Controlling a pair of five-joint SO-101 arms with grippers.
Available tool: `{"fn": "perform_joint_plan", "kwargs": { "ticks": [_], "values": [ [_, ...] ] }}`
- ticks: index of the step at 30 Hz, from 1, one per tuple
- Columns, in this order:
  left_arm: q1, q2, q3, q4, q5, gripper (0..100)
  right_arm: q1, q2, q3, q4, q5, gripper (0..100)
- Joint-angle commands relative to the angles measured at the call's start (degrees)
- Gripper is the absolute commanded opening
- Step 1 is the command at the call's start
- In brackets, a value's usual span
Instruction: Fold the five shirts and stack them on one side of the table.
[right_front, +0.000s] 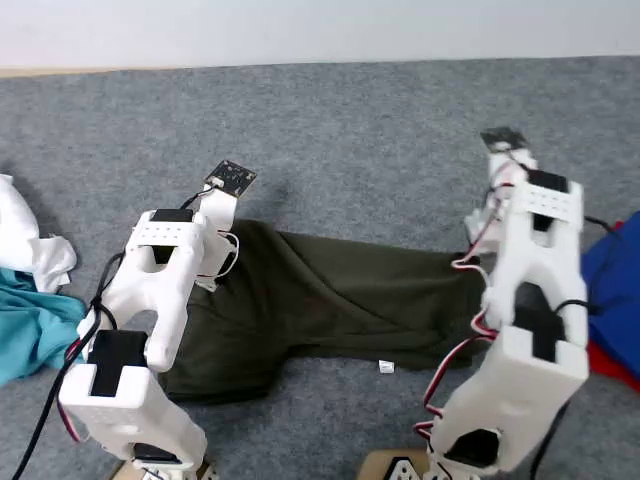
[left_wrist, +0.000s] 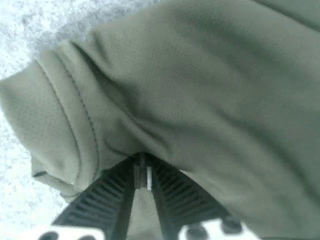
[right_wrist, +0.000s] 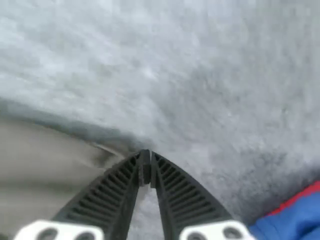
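- A white cloth (right_front: 25, 240) is lying bunched at the far left edge of the grey table (right_front: 350, 120).
- A teal shirt (right_front: 30, 320) is lying crumpled just below it, touching it and running off the left edge of the high view.
- The left arm is standing just right of these two, reaching over the left end of the green shirt (right_front: 340, 295).
- The left gripper (left_wrist: 141, 172) is gripping the green shirt: its jaws are pressed together with a fold of the cloth caught between the tips, close to a stitched hem.
- The green shirt is lying across the middle of the table between the two arms, spread sideways and creased, with one edge folded over on itself.
- A small white tag (right_front: 385, 367) is lying on the table just beside the shirt's near edge.
- The right arm is standing at the shirt's right end.
- The right gripper (right_wrist: 146, 170) is sitting with its jaws pressed together, the tips right at the shirt's edge over the grey surface; I cannot tell whether any cloth is caught between them.
- A blue shirt (right_front: 612, 270) is lying at the far right edge of the table, partly behind the right arm.
- A red shirt (right_front: 612, 360) is showing under it, peeking out along its near edge.
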Motion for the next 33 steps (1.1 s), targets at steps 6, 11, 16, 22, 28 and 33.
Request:
{"fn": "perform_joint_plan", "kwargs": {
  "ticks": [6, 11, 16, 22, 28, 33],
  "values": [
    [1.5, -0.3, -2.0, 0.7, 0.3, 0, -9.8, -4.9, -2.4, -0.5, -0.4, 0.9],
    [1.4, -0.3, -1.9, 0.7, 0.3, 0, -7.7, -1.5, -2.4, -2.1, -0.4, 0.9],
    [1.4, -0.3, -1.9, 0.7, 0.3, 0, -5.8, -0.7, -2.5, -1.1, -0.5, 9.3],
    [1.4, -0.3, -1.9, 0.7, 0.3, 0, -3.9, -0.3, -2.4, -0.1, -0.5, 12.3],
    [1.4, -0.3, -1.8, 0.7, 0.3, 0, -3.7, -0.1, -2.3, -0.3, -0.4, 12.4],
    [1.4, -0.3, -1.8, 0.7, 0.3, 0, -3.3, 1.1, -2.3, 0.8, -0.4, 12.3]
  ]
}}
